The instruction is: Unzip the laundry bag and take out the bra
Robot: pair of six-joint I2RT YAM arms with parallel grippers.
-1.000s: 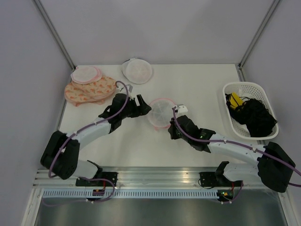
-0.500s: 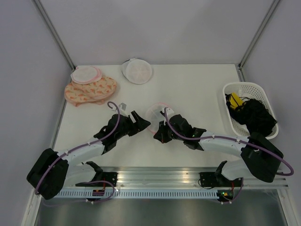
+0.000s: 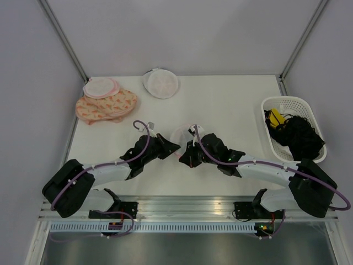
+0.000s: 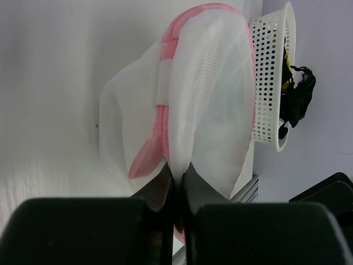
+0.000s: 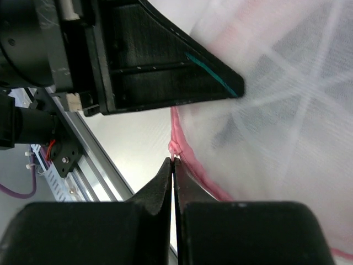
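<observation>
The laundry bag (image 3: 181,136), white mesh with a pink zipper rim, stands on edge in the middle of the table between both grippers. My left gripper (image 3: 173,148) is shut on a fold of its white mesh (image 4: 177,168) at the near edge of the laundry bag (image 4: 204,94). From the other side my right gripper (image 3: 188,158) is shut on the small pink zipper pull (image 5: 175,150) at the rim of the laundry bag (image 5: 276,110). The left gripper's black finger (image 5: 165,72) shows pressed against the mesh in the right wrist view. The bra is hidden.
A white perforated basket (image 3: 274,105) with dark clothes stands at the right edge, also seen as the basket (image 4: 267,83). A plain white round case (image 3: 161,83) lies at the back. Another pink-edged case (image 3: 100,87) rests on orange patterned cloth (image 3: 107,106) at the back left.
My left gripper came in from the left and shut on the bag's mesh. The bag and my right gripper, still shut on the zipper pull, shifted left and nearer.
</observation>
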